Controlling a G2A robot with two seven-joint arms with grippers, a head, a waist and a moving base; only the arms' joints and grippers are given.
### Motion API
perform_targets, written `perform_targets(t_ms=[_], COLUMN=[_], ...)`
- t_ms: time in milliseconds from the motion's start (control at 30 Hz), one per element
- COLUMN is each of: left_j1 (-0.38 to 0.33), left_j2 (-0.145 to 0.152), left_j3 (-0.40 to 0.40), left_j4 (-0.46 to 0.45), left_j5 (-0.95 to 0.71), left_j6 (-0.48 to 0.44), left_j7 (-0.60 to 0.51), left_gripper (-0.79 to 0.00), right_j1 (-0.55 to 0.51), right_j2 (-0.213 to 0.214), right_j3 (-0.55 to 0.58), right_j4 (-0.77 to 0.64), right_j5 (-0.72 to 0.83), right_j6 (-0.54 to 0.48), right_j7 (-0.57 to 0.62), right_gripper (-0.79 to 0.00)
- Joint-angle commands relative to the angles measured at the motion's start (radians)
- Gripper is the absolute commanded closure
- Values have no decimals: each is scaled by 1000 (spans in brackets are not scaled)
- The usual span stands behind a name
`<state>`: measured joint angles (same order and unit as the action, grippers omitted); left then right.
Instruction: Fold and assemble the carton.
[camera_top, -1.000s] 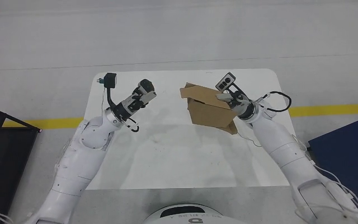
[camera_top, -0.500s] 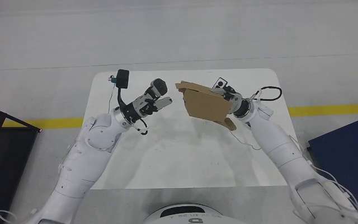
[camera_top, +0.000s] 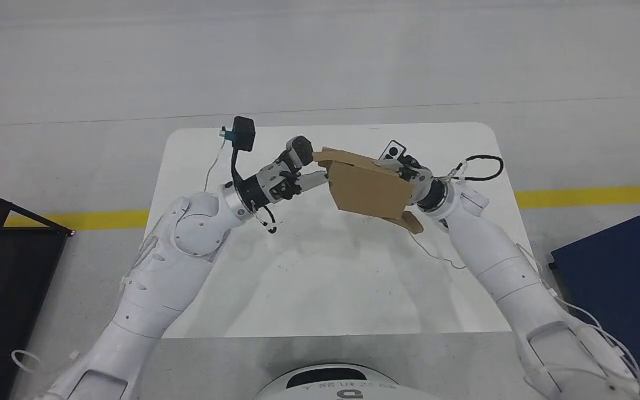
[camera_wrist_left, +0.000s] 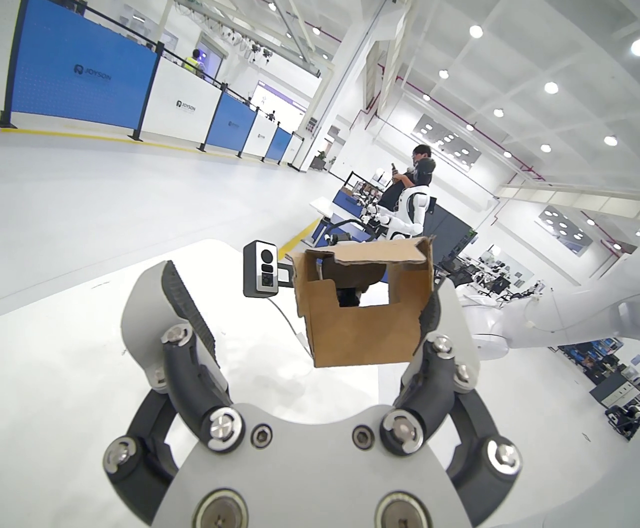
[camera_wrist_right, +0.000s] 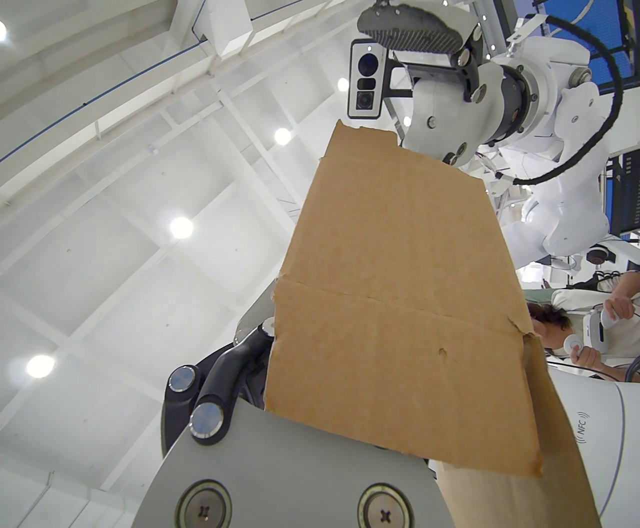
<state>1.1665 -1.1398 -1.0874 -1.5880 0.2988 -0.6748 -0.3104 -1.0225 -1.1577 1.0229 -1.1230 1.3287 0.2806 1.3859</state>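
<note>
A brown cardboard carton (camera_top: 368, 188) hangs above the far middle of the white table, lying on its side. My right gripper (camera_top: 410, 180) is shut on the carton's right end; in the right wrist view a carton panel (camera_wrist_right: 400, 310) covers its fingers. In the left wrist view the carton's open end (camera_wrist_left: 360, 325) faces me, with torn flaps along its rim. My left gripper (camera_wrist_left: 305, 285) is open and spans that end, one finger (camera_wrist_left: 442, 320) at the carton's edge. From above, the left gripper (camera_top: 306, 178) sits at the carton's left tip.
The white table (camera_top: 300, 290) has bare surface in front of both arms. A dark frame (camera_top: 20, 260) stands off its left side and a blue object (camera_top: 600, 260) off its right. A yellow line (camera_top: 580, 196) crosses the floor.
My left arm has swung right until its open gripper reached the carton's left end. The right gripper first turned the carton flatter and shifted it left, then held it still.
</note>
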Motion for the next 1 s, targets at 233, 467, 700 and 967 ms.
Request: perform_targets(t_ms=[233,467,700,967], left_j1=[-12,-31,-46,-21], left_j2=[-7,-14,-20,-21], left_j3=[5,28,36,-3], left_j4=[36,23,35,53], left_j5=[13,41,76,0], left_j6=[-8,10,51,-22], left_j7=[25,-1,13,83], left_gripper=[-785,-785,-785,-785], right_j1=[-7,-11,-10,-13], right_j2=[-3,-8,-9,-12], right_j3=[17,20,37,53], right_j4=[-6,-14,-7,-4], right_j5=[-12,-26,-30,-33], right_j6=[9,14,22,26], right_j7=[-3,-8,-1,1], right_gripper=[0,0,0,0])
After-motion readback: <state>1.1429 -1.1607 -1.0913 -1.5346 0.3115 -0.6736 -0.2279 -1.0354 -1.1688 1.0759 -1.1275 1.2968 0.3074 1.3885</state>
